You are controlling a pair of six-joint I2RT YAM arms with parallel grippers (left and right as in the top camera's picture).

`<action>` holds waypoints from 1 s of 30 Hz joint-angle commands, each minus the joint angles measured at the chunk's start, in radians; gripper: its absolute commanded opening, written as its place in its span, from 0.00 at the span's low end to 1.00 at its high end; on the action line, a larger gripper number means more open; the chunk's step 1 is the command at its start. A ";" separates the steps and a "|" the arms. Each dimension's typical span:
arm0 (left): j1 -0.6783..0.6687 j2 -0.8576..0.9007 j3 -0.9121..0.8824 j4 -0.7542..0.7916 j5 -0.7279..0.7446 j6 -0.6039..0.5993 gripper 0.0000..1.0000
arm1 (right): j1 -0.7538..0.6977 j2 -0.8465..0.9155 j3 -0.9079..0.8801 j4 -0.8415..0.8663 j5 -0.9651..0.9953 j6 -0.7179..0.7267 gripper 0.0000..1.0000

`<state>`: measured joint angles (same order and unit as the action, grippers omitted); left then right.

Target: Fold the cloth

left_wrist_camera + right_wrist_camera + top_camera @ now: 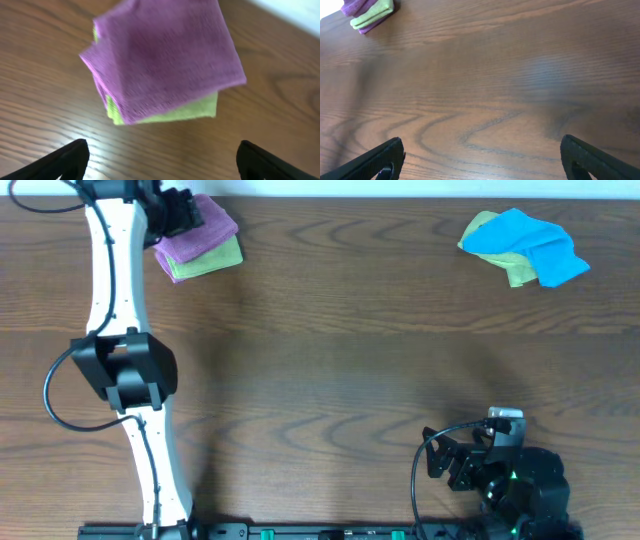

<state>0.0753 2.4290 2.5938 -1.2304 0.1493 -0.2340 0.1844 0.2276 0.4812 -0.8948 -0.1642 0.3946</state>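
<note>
The cloth [165, 55] lies folded on top of the lime-green cloth [195, 110], turned askew so that green shows along one edge. The left gripper [160, 160] hangs over this stack with its fingers spread wide, holding nothing; the cloth sits free just ahead of them. The right gripper [480, 160], also wide and empty, is over the bare table [330, 360], well apart from the lime-green cloth. A crumpled blue cloth [525, 242] lies far across from the lime-green cloth.
</note>
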 commanded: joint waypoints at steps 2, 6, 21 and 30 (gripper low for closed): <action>-0.024 -0.012 0.023 -0.028 -0.021 0.017 0.96 | -0.007 -0.005 -0.002 0.000 0.003 0.013 0.99; -0.036 -0.012 0.023 -0.028 0.024 0.010 0.96 | -0.007 -0.005 -0.002 0.000 0.003 0.013 0.99; -0.067 -0.019 0.023 -0.169 0.136 0.085 0.96 | -0.007 -0.005 -0.002 0.000 0.003 0.013 0.99; -0.110 -0.060 0.023 -0.201 0.082 0.111 0.96 | -0.007 -0.005 -0.002 0.000 0.003 0.013 0.99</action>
<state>-0.0162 2.4248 2.5938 -1.4288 0.2649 -0.1482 0.1844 0.2276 0.4812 -0.8948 -0.1638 0.3946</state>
